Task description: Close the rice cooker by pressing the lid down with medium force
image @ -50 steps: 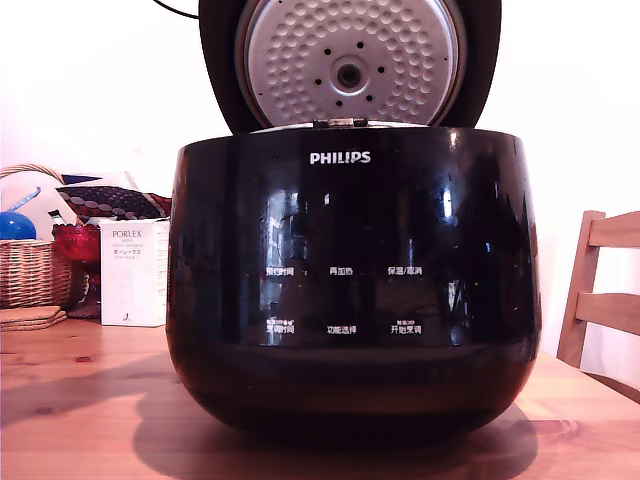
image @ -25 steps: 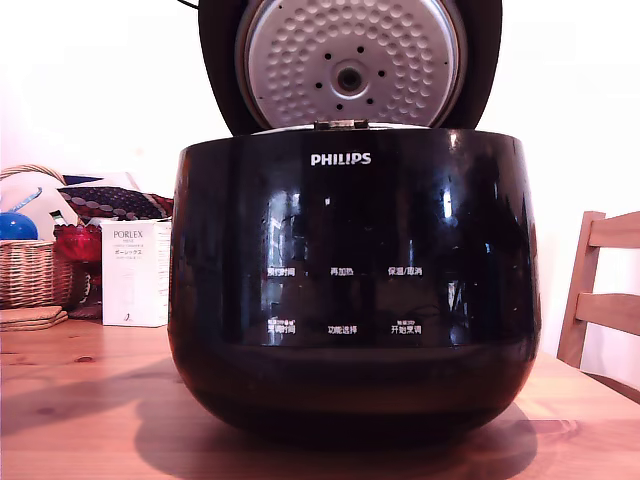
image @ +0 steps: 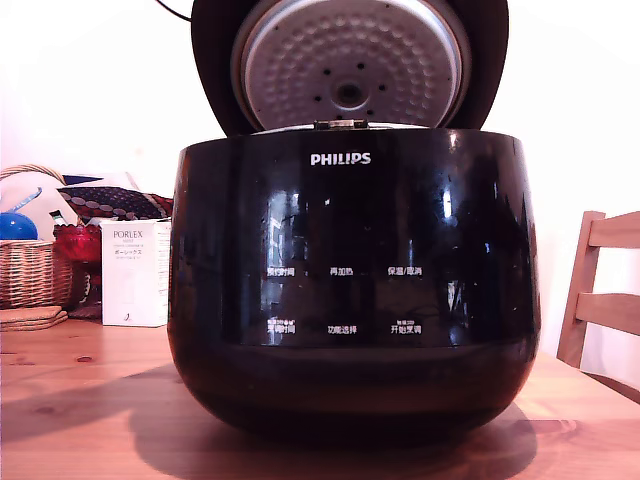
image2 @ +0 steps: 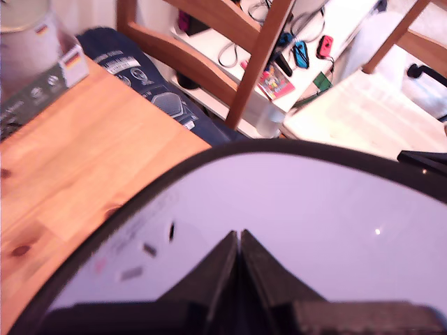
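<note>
Exterior view, left to right: woven wicker basket point(image: 30, 270), white Porlex carton point(image: 133, 272), then the big glossy black Philips rice cooker point(image: 350, 290) mid-table, its round black lid point(image: 350, 65) raised, dimpled silver underside facing out. Wrist view: black gripper point(image2: 239, 241) pinched tight, empty, tips against the lid's outer shell point(image2: 293, 202), likely set to push, not grab

Top of the lid point(image: 350, 60) cropped by the exterior view's upper edge, arm unseen behind it.

Rice cooker point(image: 352, 290) on table point(image: 80, 420), lid point(image: 350, 65) raised behind; box point(image: 133, 272), basket point(image: 30, 265) at exterior view's left.
</note>
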`<state>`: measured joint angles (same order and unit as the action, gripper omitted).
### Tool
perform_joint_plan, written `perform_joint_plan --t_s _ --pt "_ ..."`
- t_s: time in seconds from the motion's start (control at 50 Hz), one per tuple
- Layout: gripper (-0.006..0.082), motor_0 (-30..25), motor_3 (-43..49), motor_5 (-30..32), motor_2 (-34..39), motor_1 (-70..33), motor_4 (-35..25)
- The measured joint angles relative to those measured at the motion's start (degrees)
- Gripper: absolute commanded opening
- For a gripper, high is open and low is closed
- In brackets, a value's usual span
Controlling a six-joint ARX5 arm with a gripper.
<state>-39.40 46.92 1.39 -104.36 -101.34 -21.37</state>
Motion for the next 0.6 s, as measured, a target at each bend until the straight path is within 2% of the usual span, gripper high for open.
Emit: perform_joint_plan --t_s 0.6 --pt "-0.0024 0.0 -18.95 -4.24 25.97 14.8 3.93"
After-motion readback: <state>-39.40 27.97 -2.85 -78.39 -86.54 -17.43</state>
